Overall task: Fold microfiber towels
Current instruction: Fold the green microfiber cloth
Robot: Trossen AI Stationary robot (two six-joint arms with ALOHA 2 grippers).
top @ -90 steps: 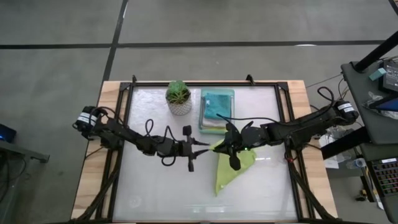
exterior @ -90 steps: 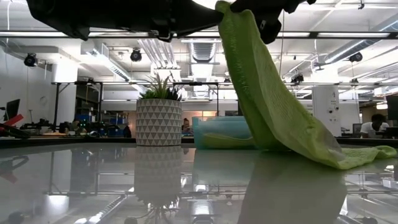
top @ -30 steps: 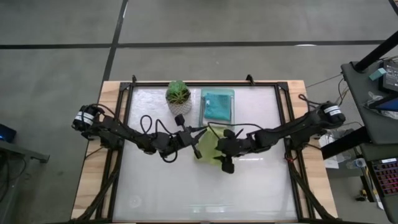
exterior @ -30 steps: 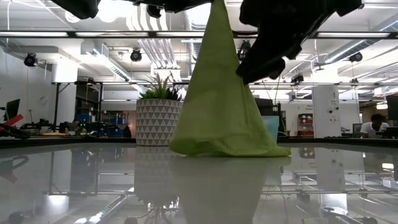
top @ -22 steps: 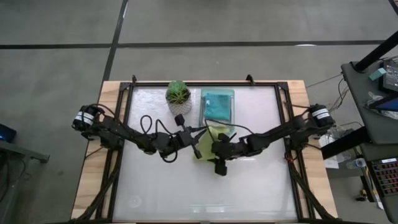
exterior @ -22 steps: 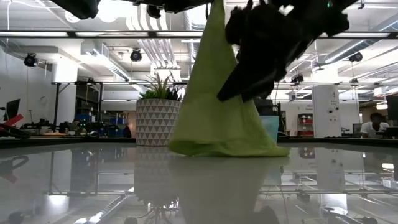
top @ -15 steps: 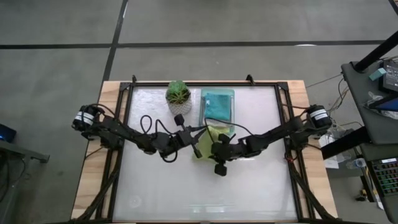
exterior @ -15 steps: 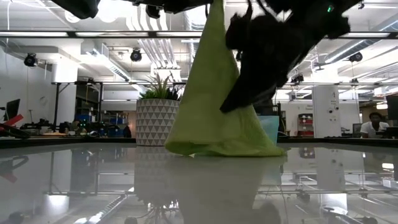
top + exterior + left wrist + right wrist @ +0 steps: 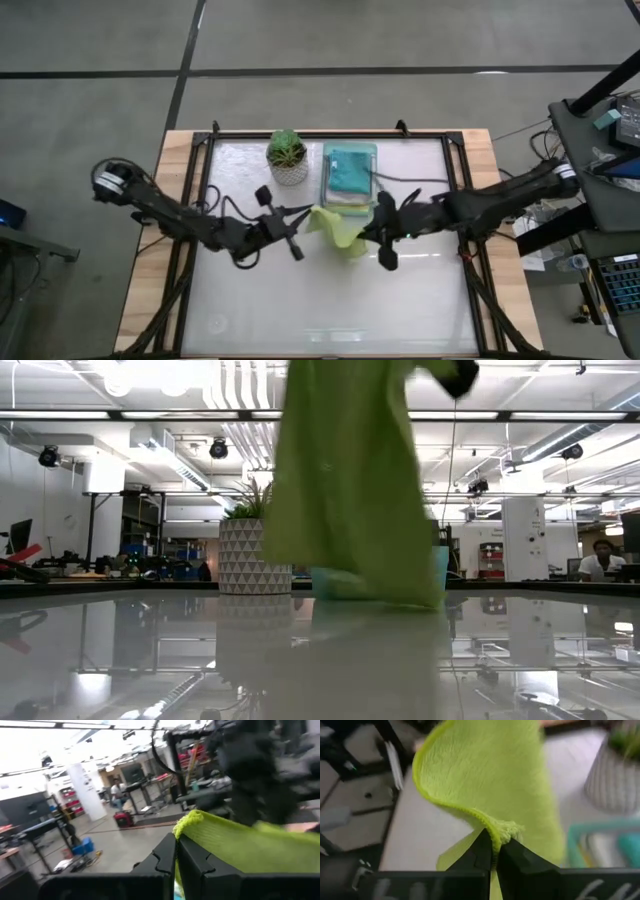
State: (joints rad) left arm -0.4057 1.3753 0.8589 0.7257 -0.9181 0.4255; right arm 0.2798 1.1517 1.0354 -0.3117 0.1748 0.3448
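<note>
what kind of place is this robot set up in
Probably a robotics lab or workshop: exposed ceiling ducts and track lights, equipment racks behind the glossy white table, and a seated person at a workstation.

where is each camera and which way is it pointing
High view: above the table, looking straight down; both arms, left gripper and right gripper holding the lime green towel between them.
Low view: at tabletop height, looking level across at the hanging towel, plant and room.
Left wrist view: on the left arm, looking past its shut fingers.
Right wrist view: on the right arm, past its shut fingers.
All four share the lime green towel.
</note>
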